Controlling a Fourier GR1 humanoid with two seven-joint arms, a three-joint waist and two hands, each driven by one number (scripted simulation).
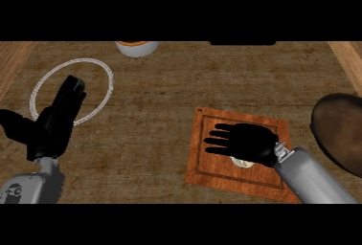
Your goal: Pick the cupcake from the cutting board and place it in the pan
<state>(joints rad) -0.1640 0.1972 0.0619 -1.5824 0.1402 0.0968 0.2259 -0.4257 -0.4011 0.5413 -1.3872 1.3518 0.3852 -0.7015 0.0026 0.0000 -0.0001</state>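
Note:
An orange-brown wooden cutting board [212, 165] lies right of centre on the counter. My right hand [244, 141] hovers over its middle, palm down with fingers pointing left and slightly spread, open. Just below the palm a small pale sliver of the cupcake [244, 164] peeks out; the rest is hidden under the hand. A dark brown pan [341, 131] sits at the right edge, partly cut off by the view. My left hand [56, 119] rests open at the left, fingers pointing up.
A pale ring-shaped plate [106, 72] lies at the upper left, partly behind my left hand. A white cup with orange contents [137, 48] stands at the far edge. Light wooden strips border the counter on both sides.

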